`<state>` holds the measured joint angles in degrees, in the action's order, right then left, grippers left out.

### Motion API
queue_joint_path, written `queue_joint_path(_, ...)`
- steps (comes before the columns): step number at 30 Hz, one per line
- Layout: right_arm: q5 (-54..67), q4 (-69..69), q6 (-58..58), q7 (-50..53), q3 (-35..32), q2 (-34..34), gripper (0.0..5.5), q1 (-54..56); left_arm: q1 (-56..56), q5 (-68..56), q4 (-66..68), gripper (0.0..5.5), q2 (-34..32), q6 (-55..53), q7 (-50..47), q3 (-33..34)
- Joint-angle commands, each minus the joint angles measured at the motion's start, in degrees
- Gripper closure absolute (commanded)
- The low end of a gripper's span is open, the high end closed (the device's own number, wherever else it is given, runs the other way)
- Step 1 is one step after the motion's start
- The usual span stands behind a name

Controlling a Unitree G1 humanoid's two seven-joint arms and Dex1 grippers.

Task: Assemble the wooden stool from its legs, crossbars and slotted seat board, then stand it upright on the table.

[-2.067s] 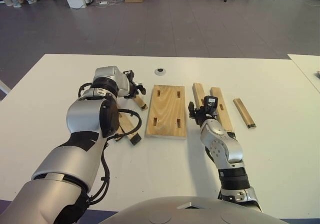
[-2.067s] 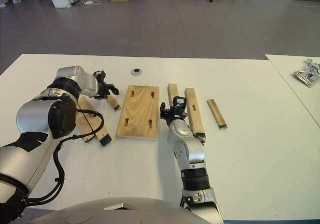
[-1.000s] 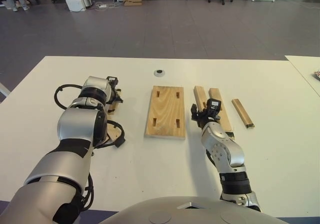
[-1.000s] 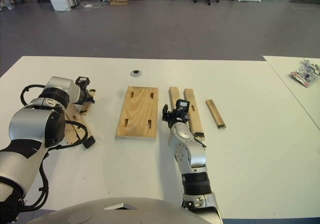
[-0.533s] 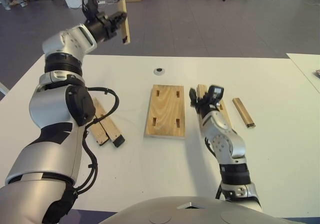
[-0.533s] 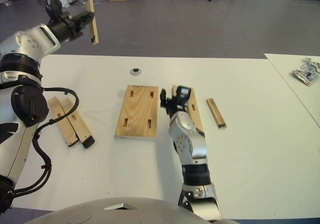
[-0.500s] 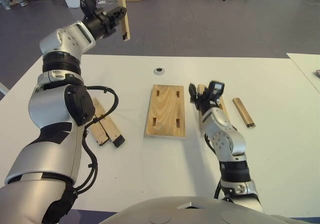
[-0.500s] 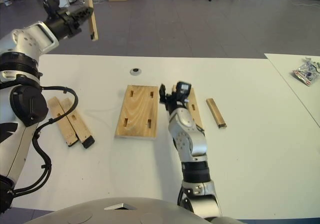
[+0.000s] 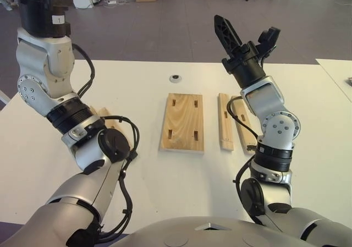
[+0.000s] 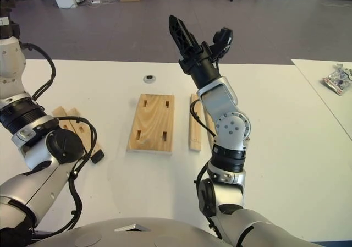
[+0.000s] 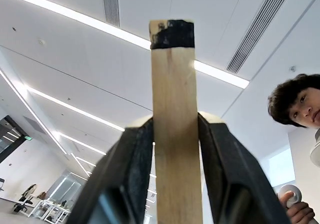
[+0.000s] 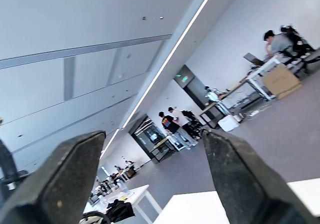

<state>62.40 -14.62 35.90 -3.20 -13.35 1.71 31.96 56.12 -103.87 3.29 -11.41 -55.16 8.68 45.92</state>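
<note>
Left arm is up high, and the left gripper (image 11: 175, 125) is pinching a wooden crossbar (image 11: 172, 79) — both black fingers (image 11: 127, 179) pressed flat against its sides. The crossbar's long axis runs crosswise to the gripper. Its black-capped end points out sideways from the gripper, well above the table (image 9: 308, 115). On the other side the right gripper (image 9: 246, 33) is raised too, over the far part of the table. Its fingers are spread wide with nothing between them, tips aimed up and away from the robot. Down on the table the seat board (image 9: 182, 121) lies flat in the middle, four slots facing up, long axis running away from the robot. Just to its right lies a leg (image 9: 224, 120), parallel to the board and not touching it. A second leg (image 9: 241, 125) lies right beside that one, partly behind the right arm. To the left of the board, well apart from it, a pair of wooden pieces (image 10: 87, 138) lies side by side at a slant — one shows a black end nearest the robot, and the left arm hides much of both. A small round disc (image 9: 175, 78) sits beyond the board's far end.
</note>
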Motion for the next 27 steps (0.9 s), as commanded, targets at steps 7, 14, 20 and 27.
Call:
queue_joint_path(7,-30.8,-4.5,-14.2,-6.7,17.9,-9.5,1.92,3.9,-1.7,10.2,-5.7,4.22,8.2,23.3,-22.0,-11.1)
queue_joint_path(14,-47.9,3.3,-33.2,-10.1,21.8,-8.1,1.92,7.1,0.6,17.8,-12.0,4.22,26.6,48.3,-42.9,-14.7)
queue_joint_path(20,-49.8,9.4,-38.6,-12.4,21.8,-5.4,1.92,8.6,-2.6,13.4,-15.3,4.22,32.6,53.6,-49.3,-23.6)
queue_joint_path(27,-51.6,15.0,-41.6,-15.6,24.0,-2.8,1.92,11.8,-6.4,8.6,-15.6,4.22,30.0,51.5,-50.6,-32.1)
